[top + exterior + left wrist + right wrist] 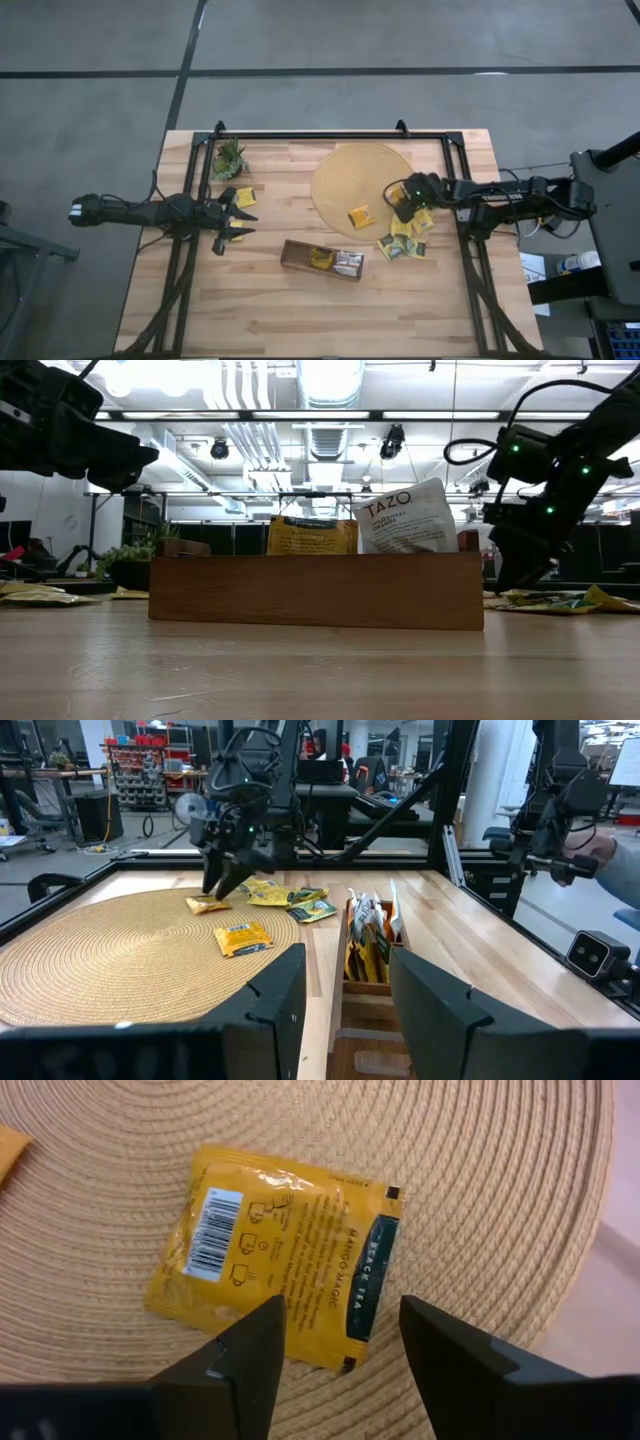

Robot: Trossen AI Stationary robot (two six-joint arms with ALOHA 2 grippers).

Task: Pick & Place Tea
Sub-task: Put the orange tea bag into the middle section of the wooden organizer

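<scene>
Under the right tool [335, 1355], a yellow tea sachet [275, 1252] lies flat, unheld.

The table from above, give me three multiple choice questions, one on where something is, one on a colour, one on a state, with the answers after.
1. Where does the wooden tray sit?
A. on the round mat
B. on the bare table, nearer the front edge than the mat
C. beside the plant

2. What colour is the tea packet under the right tool?
A. yellow
B. blue
C. white

3. How is the right tool?
A. shut on a packet
B. open, holding nothing
C. out of sight

Answers:
B, the tray lies off the round mat on the wood.
A, the right wrist view shows yellow paper.
B, its fingers stand apart above the packet, which lies flat on the mat.
</scene>
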